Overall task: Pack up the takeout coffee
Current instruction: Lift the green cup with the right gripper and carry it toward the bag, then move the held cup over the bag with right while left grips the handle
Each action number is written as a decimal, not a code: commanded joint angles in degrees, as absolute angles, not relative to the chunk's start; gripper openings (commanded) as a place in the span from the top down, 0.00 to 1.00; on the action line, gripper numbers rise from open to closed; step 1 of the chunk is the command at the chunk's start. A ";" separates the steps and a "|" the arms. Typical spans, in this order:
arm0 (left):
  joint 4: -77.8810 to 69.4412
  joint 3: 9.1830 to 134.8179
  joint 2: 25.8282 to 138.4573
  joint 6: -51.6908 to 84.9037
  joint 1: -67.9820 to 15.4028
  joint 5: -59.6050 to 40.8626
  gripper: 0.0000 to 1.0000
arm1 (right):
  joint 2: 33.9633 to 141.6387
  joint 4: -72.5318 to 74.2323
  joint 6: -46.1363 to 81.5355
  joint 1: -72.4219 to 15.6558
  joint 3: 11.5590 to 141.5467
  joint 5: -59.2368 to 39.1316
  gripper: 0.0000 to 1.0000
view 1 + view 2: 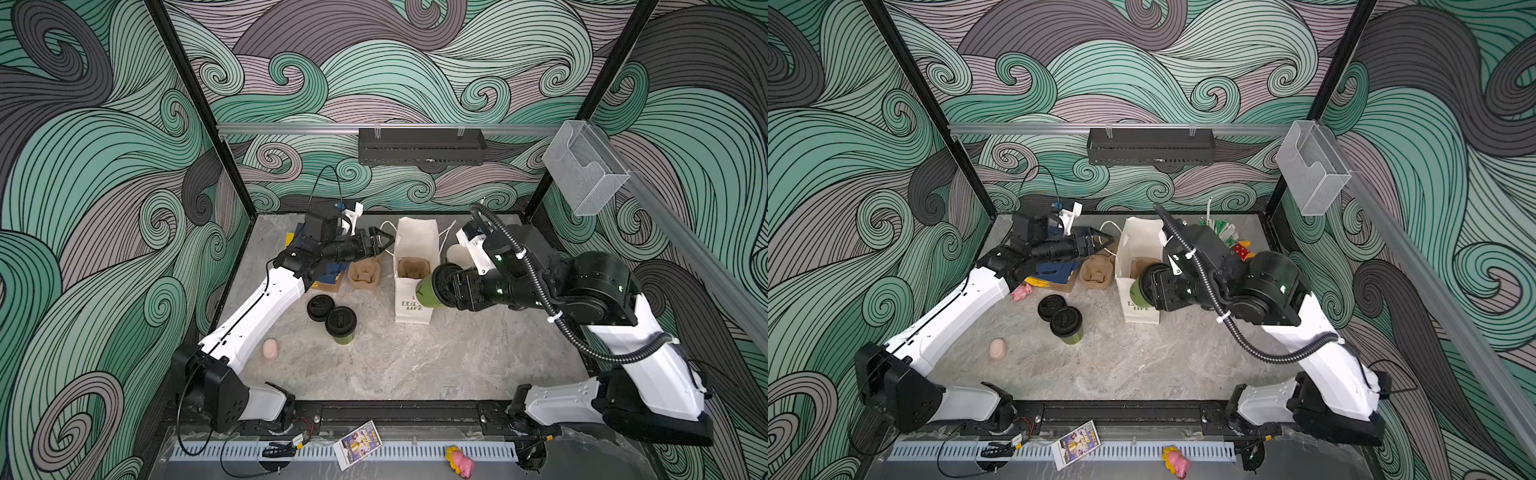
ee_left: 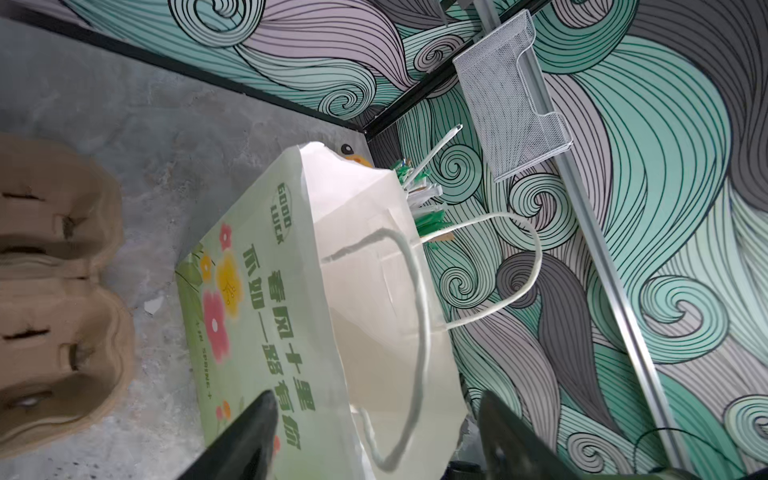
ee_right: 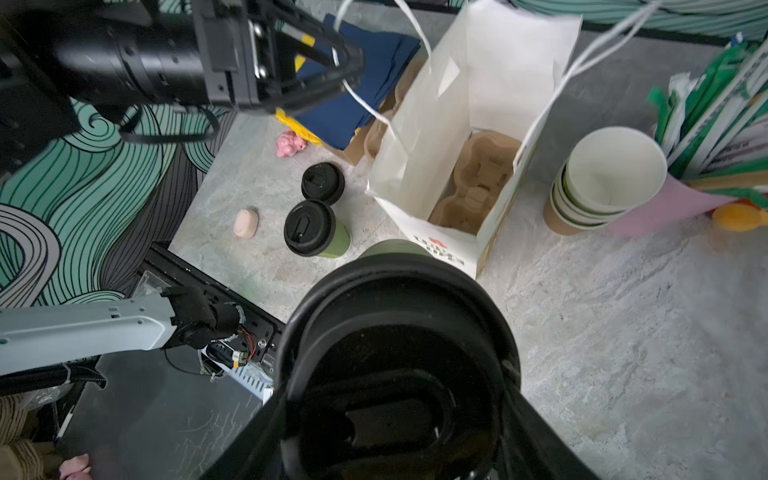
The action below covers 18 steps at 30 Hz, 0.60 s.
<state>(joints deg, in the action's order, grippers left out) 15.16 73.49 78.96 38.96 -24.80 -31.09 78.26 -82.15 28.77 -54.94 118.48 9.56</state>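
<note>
The right gripper (image 1: pixel 439 285) is clamped on a small green paper cup capped with a round black plastic sip lid (image 1: pixel 423 296), with a finger on either side of the lid rim. The held cup is clear of the grey marble-look table (image 1: pixel 415 365) and tilted. Its long axis runs from the lid, up toward the wrist at 2 o'clock, to the base, down at 8 o'clock. It hangs at the 5 o'clock corner of the tall white paper carrier bag (image 1: pixel 417 237), overlapping the printed front wall; I cannot tell whether they touch. The bag stands open at the table's 12 o'clock, with a brown moulded pulp cup carrier (image 1: pixel 412 267) on its floor.

The left gripper (image 1: pixel 386 241), at the bag's 9 o'clock, has its fingers apart, and the bag's white cord handle (image 2: pixel 420 316) loops between them.

A second lidded green cup (image 1: pixel 341 328) stands upright at the bag's 8 o'clock, with a loose black lid (image 1: pixel 321 307) just beside it at 10 o'clock.

In the right wrist view the lid fills the foreground and hides nearly all of the held cup's body, and the frame edge cuts off the fingers. A stack of open paper cups (image 3: pixel 602 183) stands at the bag's 3 o'clock, mostly covered by the right arm in a top view.
</note>
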 commanded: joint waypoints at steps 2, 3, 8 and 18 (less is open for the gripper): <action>16.79 75.74 79.77 38.30 -25.48 -30.61 0.40 | 84.52 -82.99 23.43 -52.36 127.13 11.29 0.35; 16.70 75.56 79.80 38.47 -25.69 -30.67 0.46 | 85.99 -83.02 22.77 -51.53 128.57 11.04 0.35; 16.48 74.88 79.81 40.09 -26.09 -31.53 0.78 | 91.51 -83.14 20.97 -47.84 132.13 11.05 0.36; 10.88 69.87 75.22 47.04 -31.02 -26.14 1.00 | 98.54 -84.88 18.56 -45.48 135.97 10.93 0.36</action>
